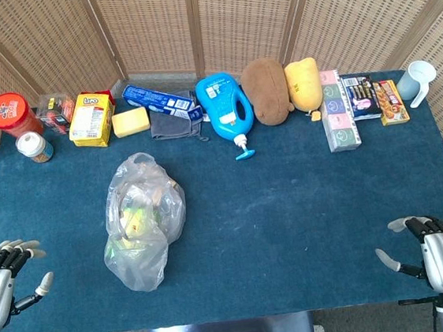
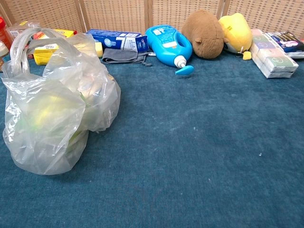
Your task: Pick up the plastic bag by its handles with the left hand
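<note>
A clear plastic bag (image 1: pixel 142 218) with yellow and green items inside lies on the blue table, left of centre. In the chest view the bag (image 2: pixel 54 111) fills the left side, and its handles (image 2: pixel 23 42) stand up in loops at its far end. My left hand (image 1: pixel 4 280) hovers at the table's front left corner, fingers spread, holding nothing, well left of the bag. At the front right corner my right hand (image 1: pixel 429 251) is likewise open and empty. Neither hand shows in the chest view.
Along the back edge stand a red-lidded jar (image 1: pixel 12 114), a small white-capped jar (image 1: pixel 34 146), a yellow snack box (image 1: pixel 92 118), a blue detergent bottle (image 1: pixel 226 108), a brown plush (image 1: pixel 267 90), a yellow plush (image 1: pixel 304 83), boxed goods (image 1: pixel 339 110) and a cup (image 1: pixel 417 80).
</note>
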You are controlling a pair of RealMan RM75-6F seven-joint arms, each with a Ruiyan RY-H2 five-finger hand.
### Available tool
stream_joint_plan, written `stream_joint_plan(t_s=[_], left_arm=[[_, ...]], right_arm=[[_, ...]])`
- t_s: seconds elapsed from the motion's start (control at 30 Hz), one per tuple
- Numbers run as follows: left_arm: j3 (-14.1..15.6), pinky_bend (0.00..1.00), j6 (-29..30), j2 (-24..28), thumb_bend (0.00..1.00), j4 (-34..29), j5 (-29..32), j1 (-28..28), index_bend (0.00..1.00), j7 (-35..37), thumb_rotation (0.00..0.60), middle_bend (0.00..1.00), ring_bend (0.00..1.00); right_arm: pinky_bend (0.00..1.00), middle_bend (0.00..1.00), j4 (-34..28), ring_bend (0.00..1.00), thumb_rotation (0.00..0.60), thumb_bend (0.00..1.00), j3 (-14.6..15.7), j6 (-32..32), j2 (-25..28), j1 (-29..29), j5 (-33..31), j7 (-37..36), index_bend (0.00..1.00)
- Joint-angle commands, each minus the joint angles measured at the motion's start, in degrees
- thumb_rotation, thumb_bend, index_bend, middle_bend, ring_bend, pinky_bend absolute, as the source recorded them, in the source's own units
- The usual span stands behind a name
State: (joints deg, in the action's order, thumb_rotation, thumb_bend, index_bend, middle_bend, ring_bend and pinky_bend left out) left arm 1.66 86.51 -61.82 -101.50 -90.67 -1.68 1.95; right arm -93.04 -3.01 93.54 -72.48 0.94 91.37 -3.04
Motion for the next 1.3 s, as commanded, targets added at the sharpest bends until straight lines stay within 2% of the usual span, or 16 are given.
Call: stream_joint_plan(t_s=[0.03, 0.37, 0.63, 0.9, 1.07, 1.3], left_arm=[[0.0, 0.11, -0.4, 0.0, 0.27, 0.1, 0.1, -0.2, 0.36, 0.0, 0.0, 0.28, 0.16], [-0.4, 0.11, -1.1, 0.4, 0.27, 0.3, 0.7, -0.8, 0.36, 1.3, 0.0, 0.28, 0.16], [-1.5, 0.11, -4.3, 3.0, 0.26, -0.7, 2.2, -2.9, 0.36, 11.0, 0.0, 0.28, 0.16], [-2.3, 0.12, -13.3, 9.3, 0.25, -3.3, 4.0, -7.7, 0.34, 32.2, 0.0, 0.28, 0.16], [-2.9, 0.14, -20.9, 13.0, 0.24, -4.1, 4.6, -11.6, 0.3, 50.2, 0.0, 0.28, 0.16], [-2.5, 0.15, -30.8, 15.9, 0.24, -1.9, -0.6, -18.5, 0.29, 77.2, 0.0, 0.28, 0.16]], right_arm=[[0.28, 0.48, 0.0, 0.4, 0.174, 0.24, 0.0, -0.3, -0.1, -0.1, -0.1, 0.1, 0.43], [0.28, 0.48, 0.2, 0.4, 0.177, 0.24, -0.1, -0.3, -0.4, -0.1, -0.3, 0.3, 0.43], [0.28, 0.48, 0.2, 0.4, 0.174, 0.24, -0.2, 0.1, -0.6, -0.1, 0.0, 0.2, 0.43], [0.28, 0.48, 0.0, 0.4, 0.172, 0.25, -0.1, 0.2, -0.4, -0.1, 0.1, 0.3, 0.43], [0.28, 0.48, -0.2, 0.4, 0.173, 0.24, -0.1, 0.3, -0.1, 0.1, 0.1, 0.6, 0.43], [0.28, 0.48, -0.4, 0.4, 0.176, 0.24, -0.1, 0.4, 0.1, 0.3, -0.3, 0.8, 0.43]])
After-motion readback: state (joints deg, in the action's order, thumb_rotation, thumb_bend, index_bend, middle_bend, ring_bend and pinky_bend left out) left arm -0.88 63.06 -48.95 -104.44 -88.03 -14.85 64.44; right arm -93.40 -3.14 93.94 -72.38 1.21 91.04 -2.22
